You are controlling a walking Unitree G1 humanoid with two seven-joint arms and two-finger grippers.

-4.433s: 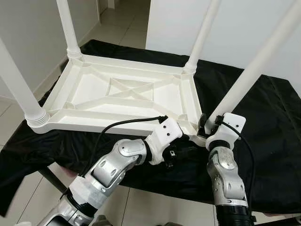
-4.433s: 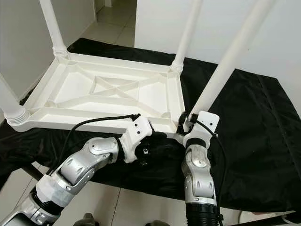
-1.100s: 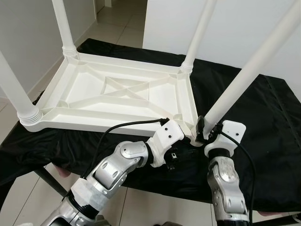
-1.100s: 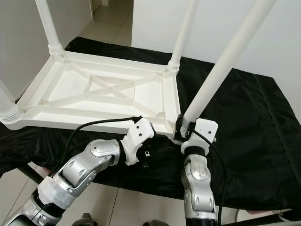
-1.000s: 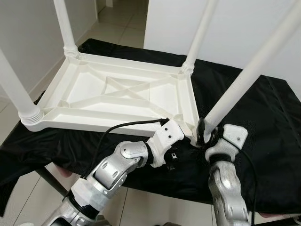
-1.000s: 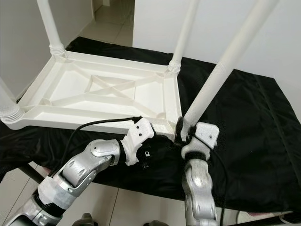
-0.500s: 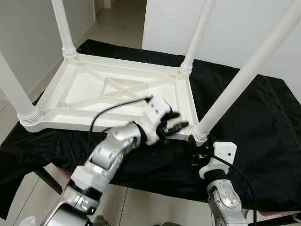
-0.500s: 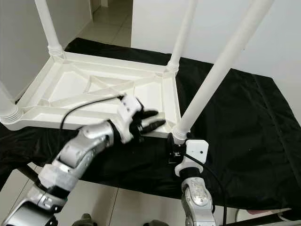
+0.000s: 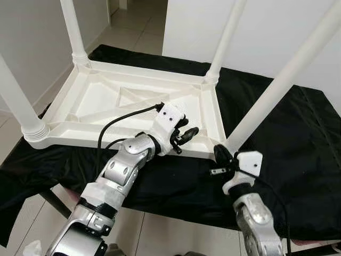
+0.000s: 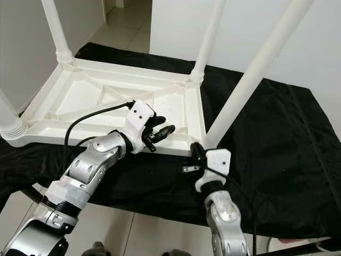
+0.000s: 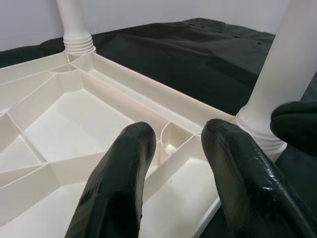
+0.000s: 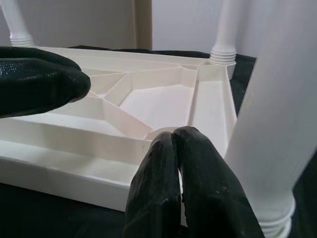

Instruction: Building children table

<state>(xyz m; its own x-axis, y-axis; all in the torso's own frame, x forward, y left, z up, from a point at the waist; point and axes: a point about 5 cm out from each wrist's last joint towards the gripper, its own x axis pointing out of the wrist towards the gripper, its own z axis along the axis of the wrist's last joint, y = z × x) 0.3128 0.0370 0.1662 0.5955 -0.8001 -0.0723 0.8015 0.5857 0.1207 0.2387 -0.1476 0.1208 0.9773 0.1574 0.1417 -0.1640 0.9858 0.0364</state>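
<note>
Table (image 9: 133, 114) upside-down — left gripper (image 9: 186, 136) above

the upturned table (image 9: 133, 101) lay on the cloth (image 9: 298, 138), legs pointing up. the left gripper (image 9: 187, 134) hovered above its near edge, fingers (image 11: 124, 173) apart, aimed at the near right leg (image 9: 277, 85) (its base just beyond the fingertips). the right gripper (image 9: 219, 156), fingers (image 12: 173, 178) together, sat just before that leg's base.

L gripper (image 9: 186, 134) moved over from beside table (image 9: 96, 114) edge, now above its near rim. R gripper (image 9: 219, 154) let go of near-right leg (image 9: 277, 80), dropped back.
</note>
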